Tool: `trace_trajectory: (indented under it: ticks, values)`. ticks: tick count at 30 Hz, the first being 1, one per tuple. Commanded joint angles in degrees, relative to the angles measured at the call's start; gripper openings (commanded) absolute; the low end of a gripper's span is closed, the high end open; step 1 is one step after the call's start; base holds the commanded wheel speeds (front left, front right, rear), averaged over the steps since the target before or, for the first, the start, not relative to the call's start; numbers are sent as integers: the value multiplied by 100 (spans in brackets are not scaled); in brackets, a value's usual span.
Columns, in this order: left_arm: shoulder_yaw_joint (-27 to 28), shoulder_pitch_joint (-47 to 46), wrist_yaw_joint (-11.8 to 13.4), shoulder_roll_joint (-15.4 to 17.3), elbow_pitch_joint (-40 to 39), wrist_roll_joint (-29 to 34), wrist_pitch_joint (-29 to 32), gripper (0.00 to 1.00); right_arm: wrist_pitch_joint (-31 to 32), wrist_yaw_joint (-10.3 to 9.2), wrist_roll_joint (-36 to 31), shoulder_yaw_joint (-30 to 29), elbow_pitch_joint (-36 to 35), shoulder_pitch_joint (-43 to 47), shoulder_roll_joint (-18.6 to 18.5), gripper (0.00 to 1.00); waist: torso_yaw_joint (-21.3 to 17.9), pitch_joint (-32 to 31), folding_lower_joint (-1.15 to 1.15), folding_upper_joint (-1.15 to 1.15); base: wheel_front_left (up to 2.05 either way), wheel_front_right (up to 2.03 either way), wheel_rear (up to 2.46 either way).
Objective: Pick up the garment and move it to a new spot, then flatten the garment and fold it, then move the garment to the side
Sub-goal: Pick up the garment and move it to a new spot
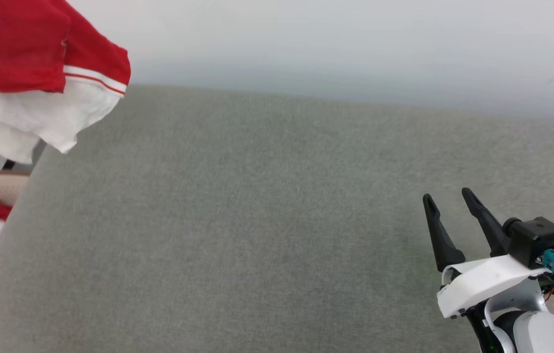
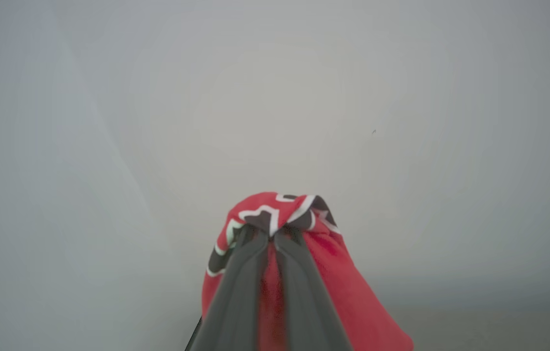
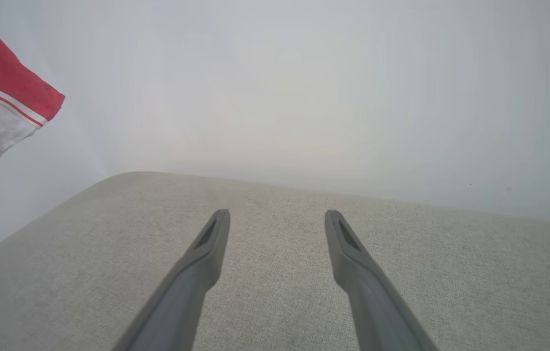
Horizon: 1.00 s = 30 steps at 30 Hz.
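The fingers of the left gripper (image 2: 273,233) are clamping tight on a bunched fold of the garment (image 2: 348,287), which is hanging in the air by the far left corner of the grey fabric surface (image 1: 257,220). The right gripper (image 1: 448,197) is hovering over the near right corner, its fingers standing wide apart.

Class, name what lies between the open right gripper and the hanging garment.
Nothing but bare grey fabric surface: the head view shows it stretching from the right gripper to the garment.
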Motion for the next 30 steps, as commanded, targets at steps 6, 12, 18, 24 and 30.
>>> trace_trajectory:
  ticks: [6,12,18,24,30]
  values:
    - [17,267,34,203,-857,-239,636,0,-173,2,39,-159,87,128,33,100,-414,-411,0,0,0,0,0]
    - [130,781,358,372,-2032,-541,1315,0,-232,2,-28,-380,175,169,42,100,-858,-490,0,0,0,0,0]
    - [129,1320,845,422,-3493,-718,1952,0,-286,2,-132,-730,248,236,45,100,-1307,-442,0,0,0,0,0]
    - [-18,1593,1297,329,-4803,-751,2513,0,-372,2,-222,-1060,355,297,46,100,-1698,-305,0,0,0,0,0]
    - [-318,1789,1537,70,-5616,-773,2846,0,-484,2,-161,-1196,529,276,50,100,-2023,-131,0,0,0,0,0]
